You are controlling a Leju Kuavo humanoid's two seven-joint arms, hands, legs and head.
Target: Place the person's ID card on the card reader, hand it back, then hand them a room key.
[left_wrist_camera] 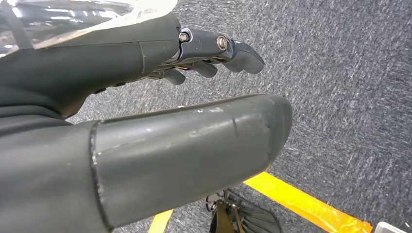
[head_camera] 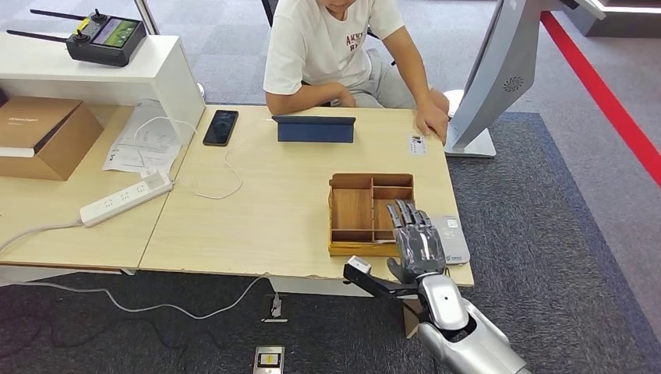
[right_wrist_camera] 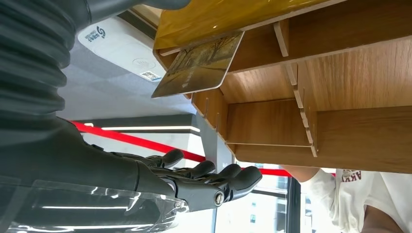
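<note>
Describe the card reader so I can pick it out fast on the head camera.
Start at the light wooden table and go to its near right corner, where the wooden divided tray sits. The card reader is the flat pale grey slab lying just right of that tray, beside the right hand; unlike the tray, it is plain and undivided.

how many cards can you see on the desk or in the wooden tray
2. An ID card lies on the table by the person's hand. A key card leans in the wooden tray. More could be hidden in the tray.

Shirt (head_camera: 327, 39) reads "AKY.."; other labels too small.
</note>
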